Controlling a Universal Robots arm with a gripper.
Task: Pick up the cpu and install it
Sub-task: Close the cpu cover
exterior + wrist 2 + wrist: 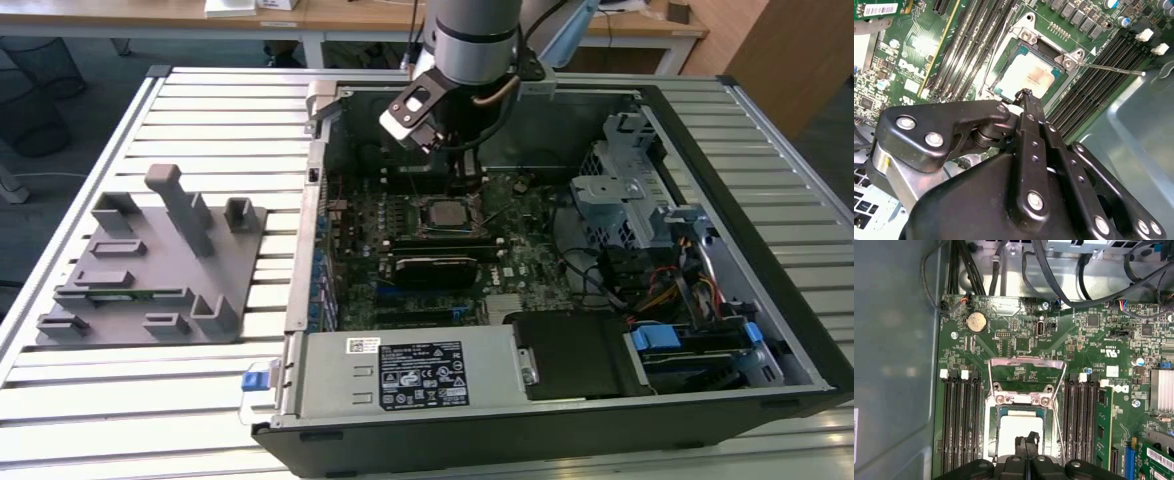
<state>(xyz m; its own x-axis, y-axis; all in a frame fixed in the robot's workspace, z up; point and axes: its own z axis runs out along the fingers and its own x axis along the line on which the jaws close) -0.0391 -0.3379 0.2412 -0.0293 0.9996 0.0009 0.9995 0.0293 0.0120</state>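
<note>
Grey fixture [134, 290] on slatted table [120, 400] beside open computer case [534, 440]; motherboard [527, 255] inside.

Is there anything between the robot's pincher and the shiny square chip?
No, nothing. In the first wrist view the gripper, tips closed, hangs right over the cpu, which lies in its socket, with no thing between them.

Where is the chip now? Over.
End effector shut, over the cpu. Cpu lying in its socket, metal frame open. Nothing between them.

Table [134, 410] (slatted) bears grey fixture [147, 270], computer case [534, 437].
</note>
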